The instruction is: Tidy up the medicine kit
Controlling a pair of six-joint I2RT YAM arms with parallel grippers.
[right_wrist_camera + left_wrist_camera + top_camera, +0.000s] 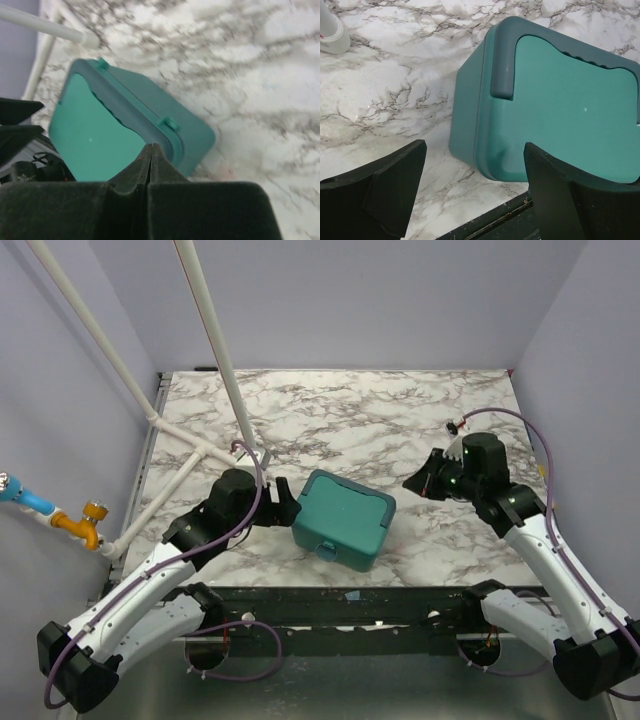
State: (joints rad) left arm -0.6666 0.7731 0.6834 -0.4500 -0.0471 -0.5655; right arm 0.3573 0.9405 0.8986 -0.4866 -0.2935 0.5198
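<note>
Your bench (350, 410) carries the kit (343, 519) close to the near edge, about midway along it, lid down. Your left end effector (283, 502) sits just beside the kit's left side, spread wide, with nothing between its fingers (395, 175). Your right end effector (418, 483) hangs toward the right edge, apart from the kit, fingers pressed together and empty.

The medicine kit (343, 518) is smooth teal plastic with a soft sheen; its lid rim (502, 65) is darker and matt. The table (340, 410) under the kit is glossy and marble-patterned. Beside the kit, the fingers (395, 185) of the left gripper (474, 147) look like matt black plastic.
</note>
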